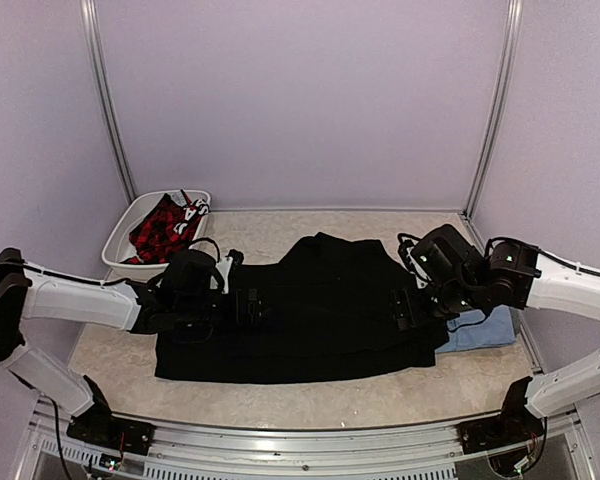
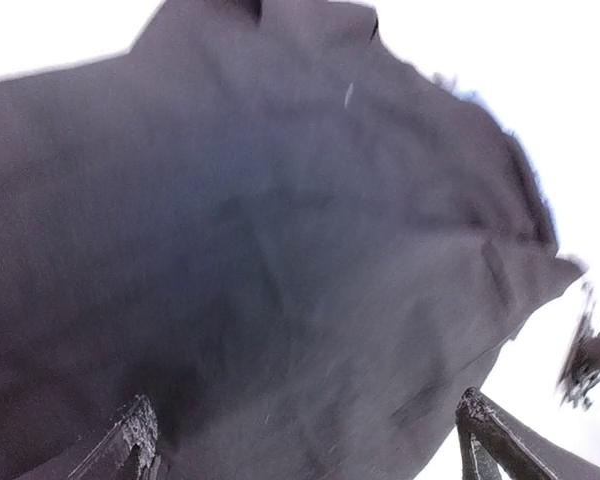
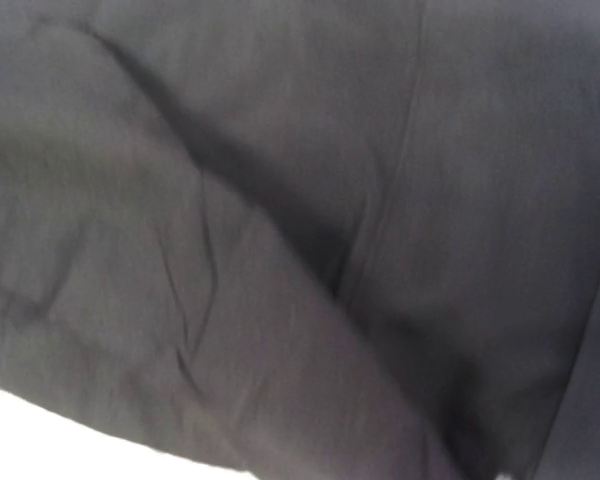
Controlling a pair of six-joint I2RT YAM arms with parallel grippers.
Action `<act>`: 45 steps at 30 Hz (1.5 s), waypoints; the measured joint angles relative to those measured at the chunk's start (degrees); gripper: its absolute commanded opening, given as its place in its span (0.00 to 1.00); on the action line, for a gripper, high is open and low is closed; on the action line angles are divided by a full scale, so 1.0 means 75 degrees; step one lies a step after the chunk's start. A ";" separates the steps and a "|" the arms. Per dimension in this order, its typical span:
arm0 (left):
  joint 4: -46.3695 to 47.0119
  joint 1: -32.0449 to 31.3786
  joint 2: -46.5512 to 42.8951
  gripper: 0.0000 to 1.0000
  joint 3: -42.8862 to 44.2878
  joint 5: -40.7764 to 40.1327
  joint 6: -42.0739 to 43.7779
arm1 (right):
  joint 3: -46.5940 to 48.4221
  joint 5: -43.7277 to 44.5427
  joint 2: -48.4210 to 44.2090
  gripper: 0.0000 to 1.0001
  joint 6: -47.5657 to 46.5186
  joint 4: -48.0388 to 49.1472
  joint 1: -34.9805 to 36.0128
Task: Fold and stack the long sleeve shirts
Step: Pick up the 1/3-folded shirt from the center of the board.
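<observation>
A black long sleeve shirt [image 1: 320,310] lies spread and partly folded across the middle of the table. A light blue shirt [image 1: 483,328] lies folded at its right end, partly under the black cloth and my right arm. My left gripper [image 1: 248,304] hovers over the black shirt's left side. In the left wrist view the left gripper [image 2: 305,400] is open wide, with black cloth [image 2: 280,250] lying past its fingertips [image 2: 137,432]. My right gripper [image 1: 406,306] hovers over the shirt's right edge. Black fabric [image 3: 280,220] fills the right wrist view and hides the fingers.
A white basket [image 1: 120,240] holding red checked cloth [image 1: 160,230] stands at the back left. Pale walls with metal posts enclose the table. The table's front rail [image 1: 300,435] runs between the arm bases.
</observation>
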 measured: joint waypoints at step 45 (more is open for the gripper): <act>-0.0956 0.1772 0.0612 0.99 0.1620 0.0548 0.0752 | 0.6601 -0.5625 0.9288 0.64 -0.3168 0.3669 -0.5368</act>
